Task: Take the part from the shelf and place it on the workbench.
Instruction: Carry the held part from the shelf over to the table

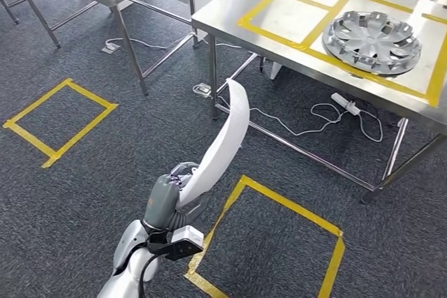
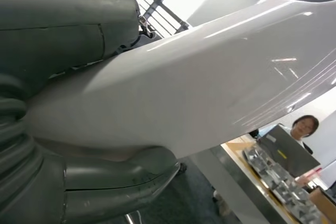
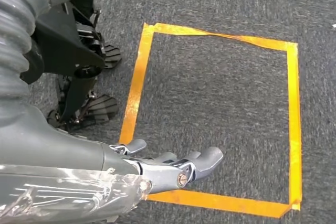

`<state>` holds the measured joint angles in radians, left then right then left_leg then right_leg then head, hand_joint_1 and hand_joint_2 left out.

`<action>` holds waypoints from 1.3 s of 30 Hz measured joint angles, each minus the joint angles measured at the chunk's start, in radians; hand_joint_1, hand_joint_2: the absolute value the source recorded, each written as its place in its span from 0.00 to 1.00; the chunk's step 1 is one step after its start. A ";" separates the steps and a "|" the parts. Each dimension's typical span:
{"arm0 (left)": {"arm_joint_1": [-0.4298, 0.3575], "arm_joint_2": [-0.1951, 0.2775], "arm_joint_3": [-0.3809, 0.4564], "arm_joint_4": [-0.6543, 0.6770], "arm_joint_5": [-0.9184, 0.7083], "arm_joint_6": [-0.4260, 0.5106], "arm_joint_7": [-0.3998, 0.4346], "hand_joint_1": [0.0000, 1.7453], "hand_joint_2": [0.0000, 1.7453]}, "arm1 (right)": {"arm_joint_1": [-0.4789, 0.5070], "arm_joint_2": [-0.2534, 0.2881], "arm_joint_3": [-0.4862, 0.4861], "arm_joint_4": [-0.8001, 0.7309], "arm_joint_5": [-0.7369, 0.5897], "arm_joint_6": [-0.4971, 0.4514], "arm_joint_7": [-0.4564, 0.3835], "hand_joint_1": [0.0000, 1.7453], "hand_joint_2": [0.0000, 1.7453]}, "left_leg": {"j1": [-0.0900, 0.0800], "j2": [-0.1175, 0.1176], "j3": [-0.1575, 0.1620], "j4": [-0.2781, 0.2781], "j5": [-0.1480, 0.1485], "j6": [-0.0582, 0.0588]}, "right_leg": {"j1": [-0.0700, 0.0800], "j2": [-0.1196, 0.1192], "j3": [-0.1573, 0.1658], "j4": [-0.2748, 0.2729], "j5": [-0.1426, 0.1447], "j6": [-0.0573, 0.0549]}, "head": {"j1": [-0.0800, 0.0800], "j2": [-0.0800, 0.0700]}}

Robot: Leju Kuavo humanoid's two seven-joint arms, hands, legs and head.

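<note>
1. While the robot stands on grey carpet, its left hand (image 1: pixel 167 199) sits low and left of centre in the head view, gripping one end of a long, curved white part (image 1: pixel 224 141).
2. From the hand, the white part rises toward the upper right, and its free tip ends in the air near the front edge of the workbench (image 1: pixel 295 47), not touching it.
3. Up close in the left wrist view, the part (image 2: pixel 206 77) is glossy and smooth, with the thick grey thumb (image 2: pixel 118 182) on one side of it and the other fingers (image 2: pixel 71 24) on the opposite side.
4. Fingers of the right hand (image 3: pixel 174 169) are apart and lightly curled, with nothing in them, above a yellow tape square (image 3: pixel 216 114) on the carpet.
5. On the steel workbench, upper right of the head view, a silver wheel cover (image 1: pixel 371 41) lies inside a yellow tape outline.
6. A second taped square (image 1: pixel 59 121) marks the floor at the left.
7. A person (image 2: pixel 303 129) appears at the lower right of the left wrist view.
</note>
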<state>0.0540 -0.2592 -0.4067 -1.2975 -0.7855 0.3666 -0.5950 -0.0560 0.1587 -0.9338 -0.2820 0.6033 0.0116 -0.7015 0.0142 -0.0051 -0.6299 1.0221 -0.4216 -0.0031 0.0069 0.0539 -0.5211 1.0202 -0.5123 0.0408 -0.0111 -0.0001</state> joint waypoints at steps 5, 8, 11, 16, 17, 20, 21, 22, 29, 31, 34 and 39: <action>0.001 -0.001 0.001 0.000 0.001 0.002 0.002 1.00 1.00 | 0.000 0.000 0.008 -0.001 -0.002 -0.002 0.000 0.00 1.00 | 0.000 0.005 0.047 -0.005 -0.035 0.023 | -0.002 -0.042 -0.132 0.220 -0.059 0.018 | 0.009 0.000; 0.002 -0.001 0.004 0.000 0.006 0.002 0.004 1.00 1.00 | 0.007 0.000 0.012 -0.001 -0.004 -0.005 0.000 0.00 1.00 | 0.000 0.006 0.088 -0.005 -0.069 0.022 | -0.008 -0.045 -0.213 0.274 -0.091 0.022 | 0.010 0.000; 0.003 -0.001 0.009 0.000 0.013 0.002 0.006 1.00 1.00 | 0.011 0.001 0.017 0.000 -0.006 -0.010 0.000 0.00 1.00 | 0.000 0.006 0.137 -0.004 -0.111 0.011 | -0.017 -0.057 -0.184 0.101 0.043 0.025 | 0.010 0.000; 0.004 -0.002 0.021 -0.004 0.022 0.003 0.010 1.00 1.00 | 0.007 0.001 0.022 -0.002 -0.011 -0.018 0.001 0.00 1.00 | 0.005 0.006 0.174 0.012 -0.129 -0.025 | -0.007 -0.057 -0.131 0.027 0.099 -0.006 | 0.010 0.000; 0.004 -0.002 0.022 -0.005 0.023 0.003 0.010 1.00 1.00 | 0.006 0.001 0.023 -0.003 -0.013 -0.018 0.000 0.00 1.00 | 0.006 0.006 0.157 0.049 -0.120 -0.029 | -0.008 -0.054 -0.120 0.024 0.093 -0.013 | 0.010 0.000; 0.003 -0.001 0.026 -0.006 0.025 0.004 0.010 1.00 1.00 | 0.004 0.000 0.023 -0.005 -0.014 -0.019 0.000 0.00 1.00 | 0.004 0.005 0.040 0.214 -0.152 -0.033 | -0.009 -0.047 -0.086 0.019 0.066 -0.029 | 0.005 0.000; 0.004 -0.001 0.027 -0.006 0.026 0.003 0.010 1.00 1.00 | 0.005 0.000 0.024 -0.005 -0.014 -0.019 0.000 0.00 1.00 | 0.002 0.005 -0.002 0.253 -0.183 -0.032 | -0.009 -0.044 -0.075 0.019 0.055 -0.031 | 0.004 0.000; 0.004 -0.001 0.029 -0.006 0.026 0.003 0.010 1.00 1.00 | 0.006 0.000 0.024 -0.005 -0.014 -0.019 0.000 0.00 1.00 | 0.001 0.005 -0.035 0.271 -0.208 -0.031 | -0.008 -0.041 -0.061 0.019 0.044 -0.032 | 0.004 0.000; 0.005 -0.002 0.034 -0.008 0.031 0.004 0.012 1.00 1.00 | 0.004 0.002 0.024 -0.004 -0.024 -0.017 0.001 0.00 1.00 | -0.006 0.004 -0.034 0.012 0.000 -0.011 | -0.004 -0.022 0.031 0.007 -0.037 -0.006 | 0.004 0.000; 0.005 -0.004 0.036 -0.009 0.031 0.004 0.013 1.00 1.00 | 0.005 0.003 0.024 -0.005 -0.024 -0.017 0.001 0.00 1.00 | -0.004 0.000 -0.013 -0.002 -0.001 0.000 | -0.003 -0.025 0.056 -0.009 -0.040 0.006 | 0.006 0.000; 0.006 -0.005 0.041 -0.010 0.031 0.004 0.013 1.00 1.00 | 0.000 0.003 0.024 -0.004 -0.025 -0.017 0.000 0.00 1.00 | -0.002 -0.001 0.025 -0.009 -0.007 0.017 | -0.005 -0.040 0.021 0.077 -0.064 0.020 | 0.015 0.000; 0.006 -0.005 0.044 -0.010 0.032 0.004 0.013 1.00 1.00 | 0.005 0.005 0.025 -0.004 -0.026 -0.018 0.001 0.00 1.00 | -0.007 -0.003 0.078 -0.009 -0.055 0.024 | -0.006 -0.045 -0.145 0.224 -0.134 0.024 | 0.018 0.000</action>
<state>0.0596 -0.2640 -0.3622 -1.3070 -0.7538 0.3704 -0.5818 -0.0513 0.1634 -0.9091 -0.2865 0.5772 -0.0061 -0.7003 0.0070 -0.0082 -0.5524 1.0135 -0.4768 0.0206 0.0006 0.0089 -0.6665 1.2445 -0.6459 0.0646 0.0074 -0.0003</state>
